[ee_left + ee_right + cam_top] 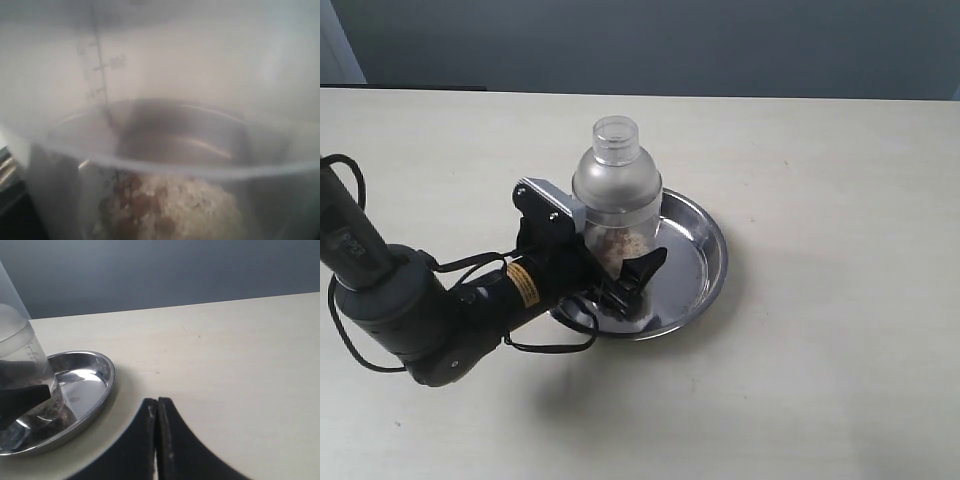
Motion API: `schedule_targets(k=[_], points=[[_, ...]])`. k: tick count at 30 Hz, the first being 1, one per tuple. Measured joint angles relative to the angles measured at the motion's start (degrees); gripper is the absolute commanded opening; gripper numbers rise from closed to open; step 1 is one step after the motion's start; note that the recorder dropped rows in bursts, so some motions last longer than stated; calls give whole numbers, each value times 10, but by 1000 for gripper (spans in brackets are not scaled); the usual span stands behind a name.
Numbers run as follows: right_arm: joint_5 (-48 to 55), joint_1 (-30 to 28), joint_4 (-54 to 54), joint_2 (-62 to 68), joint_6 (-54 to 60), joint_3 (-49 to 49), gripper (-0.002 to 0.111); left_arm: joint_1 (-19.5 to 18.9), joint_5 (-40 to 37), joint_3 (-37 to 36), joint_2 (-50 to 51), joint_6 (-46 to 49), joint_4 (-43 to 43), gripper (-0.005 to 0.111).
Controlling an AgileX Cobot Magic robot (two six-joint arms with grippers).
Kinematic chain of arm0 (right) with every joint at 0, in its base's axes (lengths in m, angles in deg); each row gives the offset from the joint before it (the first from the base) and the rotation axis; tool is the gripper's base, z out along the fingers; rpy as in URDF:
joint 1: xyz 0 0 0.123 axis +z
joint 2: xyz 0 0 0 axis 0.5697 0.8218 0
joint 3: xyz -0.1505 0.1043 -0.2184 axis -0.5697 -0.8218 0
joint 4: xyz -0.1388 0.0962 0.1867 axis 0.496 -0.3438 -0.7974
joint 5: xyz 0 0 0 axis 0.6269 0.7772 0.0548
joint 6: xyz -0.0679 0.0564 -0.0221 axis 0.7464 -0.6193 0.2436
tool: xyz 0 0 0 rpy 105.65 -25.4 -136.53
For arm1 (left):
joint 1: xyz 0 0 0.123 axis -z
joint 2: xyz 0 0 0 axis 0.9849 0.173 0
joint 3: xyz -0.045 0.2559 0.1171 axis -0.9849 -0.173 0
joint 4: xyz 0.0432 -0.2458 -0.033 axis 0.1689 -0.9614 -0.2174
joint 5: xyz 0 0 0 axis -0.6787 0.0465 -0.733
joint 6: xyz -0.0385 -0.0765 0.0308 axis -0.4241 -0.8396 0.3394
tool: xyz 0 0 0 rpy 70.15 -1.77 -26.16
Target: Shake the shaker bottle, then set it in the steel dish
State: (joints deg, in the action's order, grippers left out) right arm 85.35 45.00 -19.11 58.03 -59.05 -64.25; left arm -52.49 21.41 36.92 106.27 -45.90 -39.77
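Observation:
The shaker bottle (617,190) stands upright in the steel dish (700,255), on the dish's left part, with brownish granules at its bottom. My left gripper (610,250) has a black finger on either side of the bottle's lower body; whether the fingers still press on it does not show. The bottle's frosted wall (200,75) with its printed marks fills the left wrist view. In the right wrist view, one left finger (22,395) lies against the bottle (20,350) over the dish (95,375). My right gripper (157,402) is shut and empty, well above bare table beside the dish.
The left arm (410,310) and its cables stretch across the pale table (820,380) to the left of the dish. A dark wall (670,40) runs behind the table's far edge.

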Motion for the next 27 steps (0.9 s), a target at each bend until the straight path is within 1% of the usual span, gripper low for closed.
schedule_targets(k=[3, 5, 15, 23, 27], points=[[0, 0, 0, 0, 0, 0, -1, 0, -3, 0, 0, 0, -53, 95], [0, 0, 0, 0, 0, 0, -1, 0, -3, -1, 0, 0, -60, 95], [0, 0, 0, 0, 0, 0, -1, 0, -5, -2, 0, 0, 23, 95], [0, 0, 0, 0, 0, 0, -1, 0, -6, -3, -11, 6, 25, 95], [0, 0, 0, 0, 0, 0, -1, 0, -5, -18, -32, 19, 14, 95]])
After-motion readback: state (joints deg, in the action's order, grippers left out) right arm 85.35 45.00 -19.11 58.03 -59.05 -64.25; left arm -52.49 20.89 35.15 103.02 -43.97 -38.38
